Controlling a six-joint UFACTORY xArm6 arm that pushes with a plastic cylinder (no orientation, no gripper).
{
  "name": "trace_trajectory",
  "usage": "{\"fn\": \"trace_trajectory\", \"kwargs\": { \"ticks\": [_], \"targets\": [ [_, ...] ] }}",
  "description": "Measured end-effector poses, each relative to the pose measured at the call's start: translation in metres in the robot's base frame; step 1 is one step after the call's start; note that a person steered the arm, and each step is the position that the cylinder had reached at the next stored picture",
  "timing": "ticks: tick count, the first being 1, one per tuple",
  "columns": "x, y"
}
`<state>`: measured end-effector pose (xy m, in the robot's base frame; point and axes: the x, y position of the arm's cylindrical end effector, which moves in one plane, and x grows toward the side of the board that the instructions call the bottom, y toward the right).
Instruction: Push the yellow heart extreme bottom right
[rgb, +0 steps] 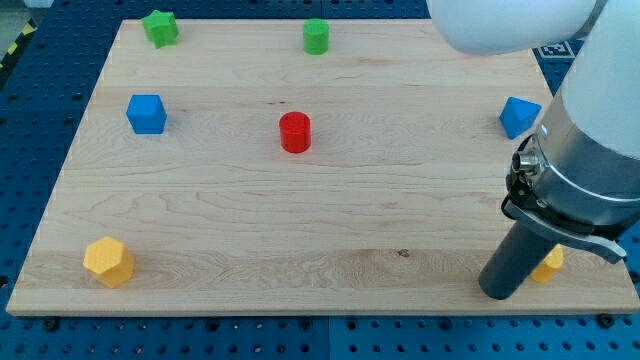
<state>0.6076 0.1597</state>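
Observation:
A small yellow block (549, 266), mostly hidden behind my rod, lies near the board's bottom right corner; its shape cannot be made out. My tip (499, 293) rests on the board just to the left of it and slightly below it, close to the board's bottom edge. Whether the tip touches the block cannot be told. A yellow hexagon block (108, 262) lies at the bottom left.
A green star (160, 28) and a green cylinder (316, 36) sit near the top edge. A blue cube (146, 114) is at the left, a red cylinder (295, 132) in the middle, a blue block (518, 117) at the right edge. The arm's body covers the view's right.

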Motion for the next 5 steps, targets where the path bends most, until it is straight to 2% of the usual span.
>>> {"fn": "trace_trajectory", "kwargs": {
  "ticks": [1,2,5],
  "targets": [
    [-0.001,-0.002],
    [-0.025,-0.002],
    [-0.031,0.015]
  ]
}}
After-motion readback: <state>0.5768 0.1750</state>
